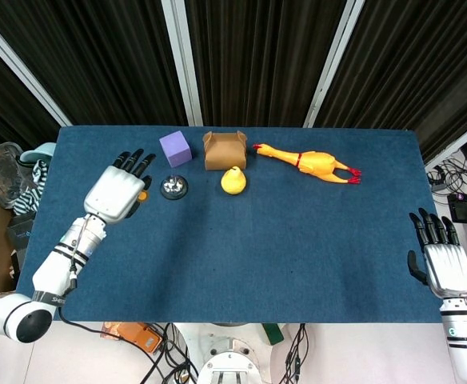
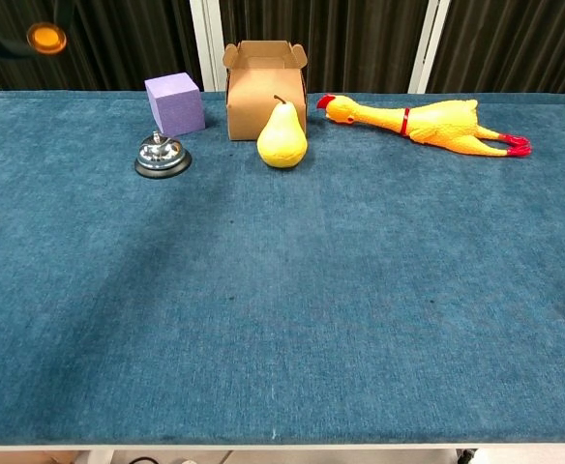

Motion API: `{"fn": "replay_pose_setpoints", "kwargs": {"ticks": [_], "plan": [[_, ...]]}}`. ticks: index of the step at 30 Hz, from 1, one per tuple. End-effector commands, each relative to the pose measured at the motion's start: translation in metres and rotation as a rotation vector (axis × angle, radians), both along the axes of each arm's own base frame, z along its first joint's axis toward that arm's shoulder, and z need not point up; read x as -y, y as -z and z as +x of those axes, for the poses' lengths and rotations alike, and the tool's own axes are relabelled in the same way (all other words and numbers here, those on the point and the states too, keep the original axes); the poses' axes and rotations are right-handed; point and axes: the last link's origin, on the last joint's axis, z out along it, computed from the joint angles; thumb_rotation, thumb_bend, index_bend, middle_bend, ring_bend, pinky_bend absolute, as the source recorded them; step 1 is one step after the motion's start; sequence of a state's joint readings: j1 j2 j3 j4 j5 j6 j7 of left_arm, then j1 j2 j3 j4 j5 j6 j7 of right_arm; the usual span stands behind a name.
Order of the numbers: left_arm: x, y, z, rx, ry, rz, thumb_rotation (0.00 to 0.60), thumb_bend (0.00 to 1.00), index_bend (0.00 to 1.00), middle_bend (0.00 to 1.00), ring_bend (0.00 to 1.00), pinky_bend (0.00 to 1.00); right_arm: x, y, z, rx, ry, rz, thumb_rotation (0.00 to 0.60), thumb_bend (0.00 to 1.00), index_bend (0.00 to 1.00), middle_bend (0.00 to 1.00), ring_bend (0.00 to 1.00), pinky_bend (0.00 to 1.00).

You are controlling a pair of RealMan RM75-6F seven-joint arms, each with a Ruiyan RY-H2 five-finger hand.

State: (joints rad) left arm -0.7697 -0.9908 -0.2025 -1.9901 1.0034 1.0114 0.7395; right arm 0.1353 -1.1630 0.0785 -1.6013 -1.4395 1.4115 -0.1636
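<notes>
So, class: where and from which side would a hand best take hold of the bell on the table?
Probably by the small knob on top of the bell, coming straight down: its dome is low and smooth, and the left hand is raised beside it.

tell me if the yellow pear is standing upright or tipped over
Upright. In the chest view the pear sits on its wide base with the stem pointing straight up, just in front of the cardboard box.
</notes>
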Motion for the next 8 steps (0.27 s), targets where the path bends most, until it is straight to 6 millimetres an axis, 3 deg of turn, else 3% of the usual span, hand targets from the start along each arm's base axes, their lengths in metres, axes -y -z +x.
{"fn": "replay_pose_setpoints", "kwargs": {"ticks": [1,8], "plan": [[0.0005,-0.0020,0.0029,-0.007,0.002,0.006,0.600,0.32,0.49,0.07,0.00,0.14,0.0000,0.0005,0.0001,-0.001,0.000,0.003,0.600,0.69,0.00,0.03,0.11,0.08],[0.0009,-0.0008,0.0010,-0.015,-0.011,0.009,0.600,0.32,0.49,0.07,0.00,0.14,-0.0002,-0.0003,0.0007,-0.003,-0.006,-0.001,0.600,0.69,0.00,0.03,0.11,0.08]]}}
